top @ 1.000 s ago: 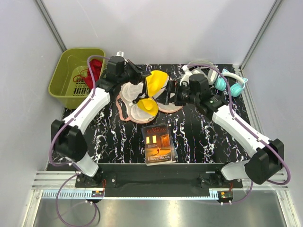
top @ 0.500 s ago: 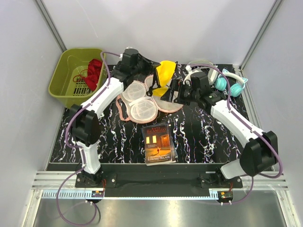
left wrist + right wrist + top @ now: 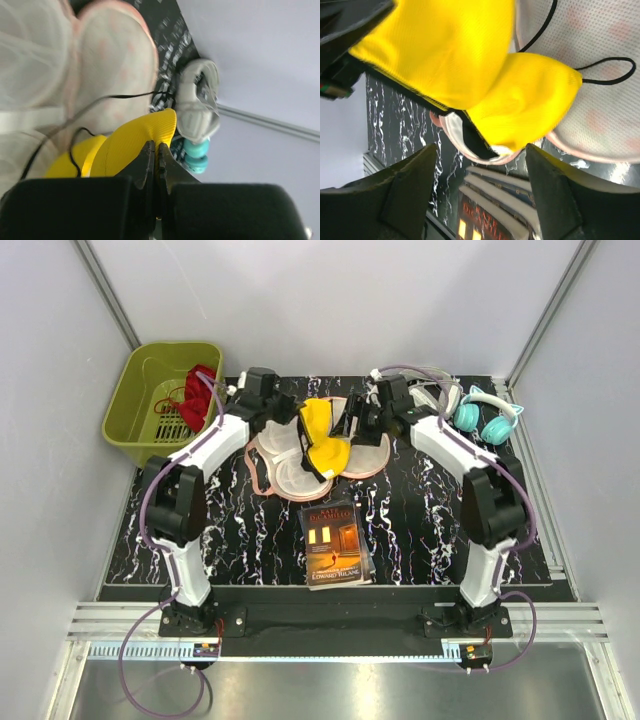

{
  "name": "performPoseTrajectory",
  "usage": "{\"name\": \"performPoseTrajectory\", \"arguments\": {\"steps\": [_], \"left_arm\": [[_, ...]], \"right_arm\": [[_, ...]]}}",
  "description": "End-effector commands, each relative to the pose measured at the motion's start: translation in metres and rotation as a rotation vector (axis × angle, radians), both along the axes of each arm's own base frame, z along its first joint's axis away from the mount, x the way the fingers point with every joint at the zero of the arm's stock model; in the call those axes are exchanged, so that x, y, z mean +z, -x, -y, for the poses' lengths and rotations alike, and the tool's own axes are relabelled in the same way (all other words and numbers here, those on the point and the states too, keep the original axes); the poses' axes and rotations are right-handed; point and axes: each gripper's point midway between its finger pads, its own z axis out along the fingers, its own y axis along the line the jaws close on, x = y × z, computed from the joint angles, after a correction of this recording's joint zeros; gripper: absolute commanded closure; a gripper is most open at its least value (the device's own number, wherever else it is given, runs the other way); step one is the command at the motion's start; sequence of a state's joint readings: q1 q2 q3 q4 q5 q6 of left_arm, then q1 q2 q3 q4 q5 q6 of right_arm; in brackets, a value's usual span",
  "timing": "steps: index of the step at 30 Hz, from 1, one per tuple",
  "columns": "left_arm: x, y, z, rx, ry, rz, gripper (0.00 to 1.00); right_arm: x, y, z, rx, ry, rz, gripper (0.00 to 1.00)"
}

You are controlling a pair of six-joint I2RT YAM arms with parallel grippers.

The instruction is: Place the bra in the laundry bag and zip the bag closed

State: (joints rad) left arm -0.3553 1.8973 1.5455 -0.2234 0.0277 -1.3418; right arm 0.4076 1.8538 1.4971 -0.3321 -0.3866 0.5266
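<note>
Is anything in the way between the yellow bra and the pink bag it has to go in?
No, nothing I can see. The left gripper pinches the bra right above the open laundry bag, whose visible white mesh cups are bare. The book lies nearer the arms' bases, out of the way.

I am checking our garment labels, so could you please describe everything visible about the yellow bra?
The bra is bright yellow, fine-knit fabric over two moulded padded cups, edged in dark trim, with thin black straps looping off it. It is folded, one cup above the other. The left gripper is shut on the upper cup's edge, holding it over the open laundry bag; the lower cup appears to rest on the bag's white mesh. The right gripper stands open beside it, not gripping.
</note>
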Motion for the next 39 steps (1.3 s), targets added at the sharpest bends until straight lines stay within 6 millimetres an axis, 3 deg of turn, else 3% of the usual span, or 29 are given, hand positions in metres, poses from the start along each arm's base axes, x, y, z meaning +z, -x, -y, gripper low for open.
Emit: {"name": "performPoseTrajectory", "arguments": {"steps": [1,4,11,16,25,28,32,35,39], "left_arm": [[0.016,-0.019,-0.03,-0.037,-0.043,0.136,1.0],[-0.001,-0.022,-0.044,-0.081,-0.086,0.128,1.0],[-0.048,-0.024,-0.054,-0.21,-0.08,0.053,1.0],[-0.059,-0.025,-0.063,-0.237,-0.1,0.037,1.0],[-0.07,-0.029,-0.063,-0.286,-0.078,0.027,1.0],[-0.073,-0.031,-0.071,-0.293,-0.087,0.027,1.0],[-0.089,-0.03,-0.084,-0.316,-0.125,-0.023,1.0],[-0.101,-0.031,-0.094,-0.323,-0.16,-0.054,1.0],[-0.109,-0.038,-0.095,-0.352,-0.173,-0.063,1.0]], "right_arm": [[-0.009,-0.02,-0.021,0.007,-0.076,-0.067,0.26],[-0.025,-0.022,-0.027,-0.01,-0.092,-0.129,0.25],[-0.05,-0.024,-0.03,-0.054,-0.106,-0.226,0.24],[-0.067,-0.021,-0.019,-0.117,-0.058,-0.253,0.24],[-0.082,-0.04,-0.033,-0.081,-0.073,-0.254,0.29],[-0.087,-0.042,-0.033,-0.083,-0.07,-0.257,0.45],[-0.086,-0.038,-0.041,-0.053,-0.101,-0.282,0.9],[-0.08,-0.031,-0.052,-0.036,-0.114,-0.272,0.99],[-0.073,-0.028,-0.066,-0.022,-0.144,-0.241,1.0]]}}
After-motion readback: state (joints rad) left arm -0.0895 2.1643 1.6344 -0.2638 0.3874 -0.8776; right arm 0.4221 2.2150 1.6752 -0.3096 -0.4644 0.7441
